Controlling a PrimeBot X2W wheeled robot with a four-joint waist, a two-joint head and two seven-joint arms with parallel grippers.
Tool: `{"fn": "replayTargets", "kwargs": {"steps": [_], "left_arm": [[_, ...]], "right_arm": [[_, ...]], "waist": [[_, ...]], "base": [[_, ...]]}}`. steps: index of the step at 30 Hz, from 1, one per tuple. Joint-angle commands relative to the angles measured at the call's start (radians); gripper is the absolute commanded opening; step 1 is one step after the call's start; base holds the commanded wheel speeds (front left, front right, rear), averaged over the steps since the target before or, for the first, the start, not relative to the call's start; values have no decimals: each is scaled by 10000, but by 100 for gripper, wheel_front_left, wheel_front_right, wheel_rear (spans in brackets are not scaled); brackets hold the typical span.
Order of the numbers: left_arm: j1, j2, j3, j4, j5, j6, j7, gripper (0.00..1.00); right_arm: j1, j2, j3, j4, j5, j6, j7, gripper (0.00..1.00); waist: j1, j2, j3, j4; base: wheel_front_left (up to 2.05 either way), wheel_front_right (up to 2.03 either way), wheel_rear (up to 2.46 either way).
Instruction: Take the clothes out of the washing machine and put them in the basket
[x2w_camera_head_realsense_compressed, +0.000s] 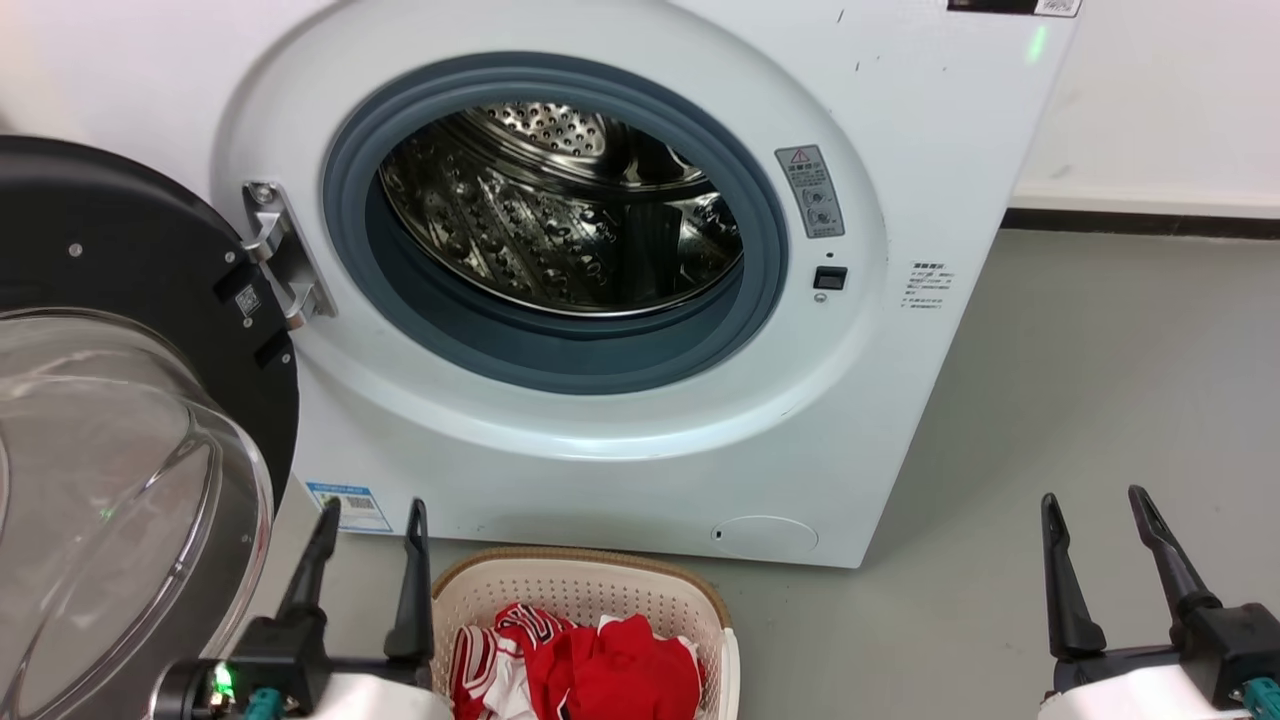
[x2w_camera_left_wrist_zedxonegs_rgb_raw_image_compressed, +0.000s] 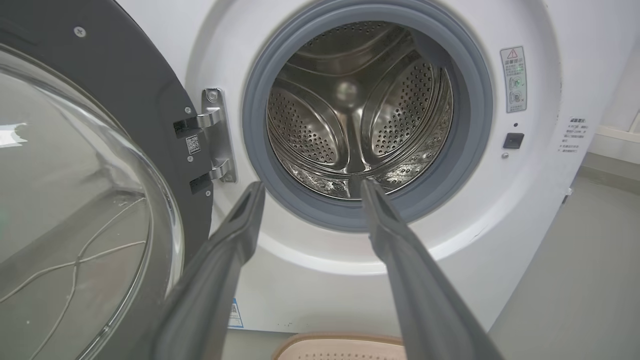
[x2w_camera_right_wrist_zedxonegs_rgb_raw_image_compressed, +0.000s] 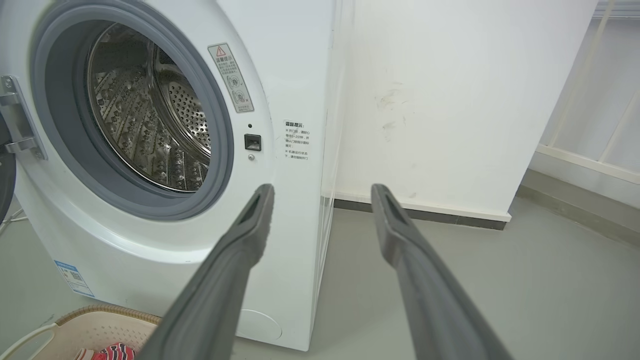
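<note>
The white washing machine (x2w_camera_head_realsense_compressed: 640, 470) stands with its black-framed glass door (x2w_camera_head_realsense_compressed: 110, 450) swung open to the left. Its steel drum (x2w_camera_head_realsense_compressed: 560, 210) holds nothing that I can see. On the floor in front sits the cream basket (x2w_camera_head_realsense_compressed: 585, 585), with the red clothes (x2w_camera_head_realsense_compressed: 590, 665) piled inside, white-striped trim showing. My left gripper (x2w_camera_head_realsense_compressed: 372, 512) is open just left of the basket. Off to the right, over bare floor, my right gripper (x2w_camera_head_realsense_compressed: 1092, 500) is open too. The left wrist view looks into the drum (x2w_camera_left_wrist_zedxonegs_rgb_raw_image_compressed: 355, 110) between open fingers (x2w_camera_left_wrist_zedxonegs_rgb_raw_image_compressed: 240, 220). The basket (x2w_camera_right_wrist_zedxonegs_rgb_raw_image_compressed: 95, 327) edge shows in the right wrist view.
The open door's glass bowl bulges toward my left arm. A white wall (x2w_camera_right_wrist_zedxonegs_rgb_raw_image_compressed: 450, 100) with a dark skirting runs right of the machine. Grey floor (x2w_camera_head_realsense_compressed: 1080, 400) spreads to the right of the machine and basket.
</note>
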Motion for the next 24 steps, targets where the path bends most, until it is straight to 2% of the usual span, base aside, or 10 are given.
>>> {"fn": "replayTargets", "kwargs": {"steps": [1, 11, 23, 24], "left_arm": [[197, -52, -41, -5, 175, 65, -23, 100], [568, -136, -238, 36, 627, 118, -23, 100], [401, -156, -100, 164, 565, -8, -23, 100], [397, -158, -95, 190, 542, -43, -23, 0]], "right_arm": [[151, -2, -6, 12, 103, -11, -20, 100], [31, -2, 99, 24, 261, -11, -18, 100], [-57, -2, 104, 54, 279, -11, -18, 100], [-64, -2, 109, 57, 281, -11, -18, 0]], "waist": [[3, -1, -109, -63], [3, -1, -293, -197], [3, -1, -298, -318], [3, -1, -303, -327]], "base": [[0, 0, 0], [0, 0, 0], [0, 0, 0], [0, 0, 0]]}}
